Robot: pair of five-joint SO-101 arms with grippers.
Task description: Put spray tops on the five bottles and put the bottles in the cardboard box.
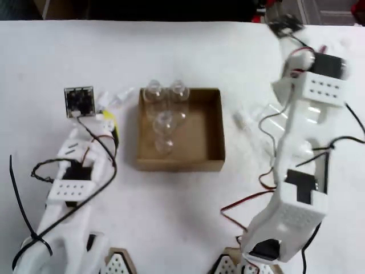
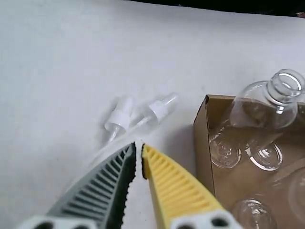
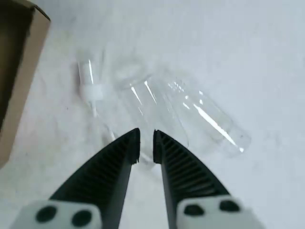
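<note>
The cardboard box (image 1: 214,123) sits mid-table with several clear, uncapped bottles (image 1: 164,120) standing in it; the left wrist view shows the box (image 2: 202,138) and a bottle mouth (image 2: 286,86). Two white spray tops (image 2: 138,117) lie on the table left of the box, just beyond my left gripper (image 2: 138,149), which is shut and empty. In the high view that gripper (image 1: 108,123) rests beside the box's left wall. My right gripper (image 3: 147,136) hovers, slightly open, over a clear bottle (image 3: 200,114) lying on its side. A spray top (image 3: 89,88) lies between this bottle and the box.
The right arm (image 1: 308,85) stretches along the table's right side, over the lying bottle (image 1: 268,114) and the spray top (image 1: 242,117). The left arm's cables (image 1: 34,171) trail at the near left. Bare white table lies behind the box.
</note>
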